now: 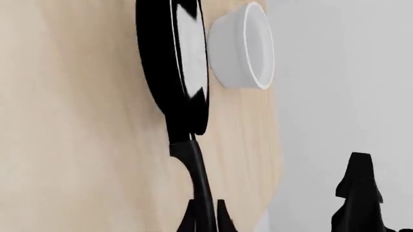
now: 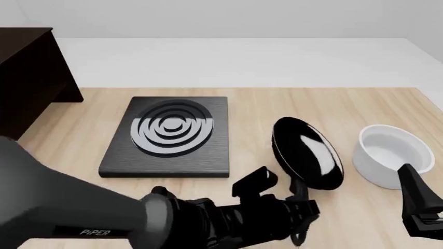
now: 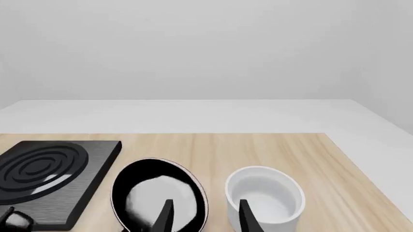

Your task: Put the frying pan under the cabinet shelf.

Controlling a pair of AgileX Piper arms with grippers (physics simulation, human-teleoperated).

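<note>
Front view: your left gripper point(image 2: 299, 211) clamps the frying pan point(image 2: 308, 153) handle; your right gripper point(image 3: 203, 212) hangs open.

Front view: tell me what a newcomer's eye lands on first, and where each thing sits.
The frying pan stands out, tilted up on the wooden table with the left gripper at its handle near the front edge. To its left lies the black stove plate with grey rings; to its right sits the white bowl. The dark cabinet shelf fills the far left corner.
</note>
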